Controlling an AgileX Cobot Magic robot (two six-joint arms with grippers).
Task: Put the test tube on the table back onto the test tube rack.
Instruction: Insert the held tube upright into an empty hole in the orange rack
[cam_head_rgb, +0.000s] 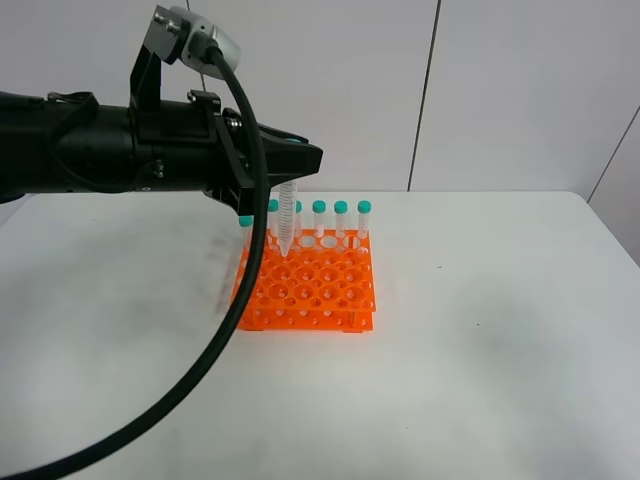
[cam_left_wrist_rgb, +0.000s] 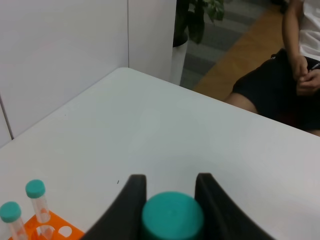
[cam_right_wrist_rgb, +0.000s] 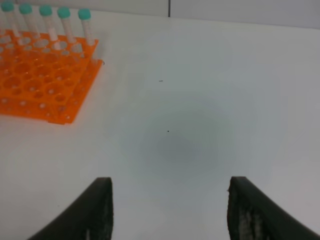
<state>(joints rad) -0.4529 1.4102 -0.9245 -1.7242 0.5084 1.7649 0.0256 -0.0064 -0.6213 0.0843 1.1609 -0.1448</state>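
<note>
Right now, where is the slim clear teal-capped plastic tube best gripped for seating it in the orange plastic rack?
By its teal cap, from the sides, as the left gripper holds it: the tube hangs tip down over the rack, so the shaft is free to enter a hole.

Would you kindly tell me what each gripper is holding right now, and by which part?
The left gripper grips the slim clear test tube by its teal screw cap; the right gripper holds nothing.
</note>
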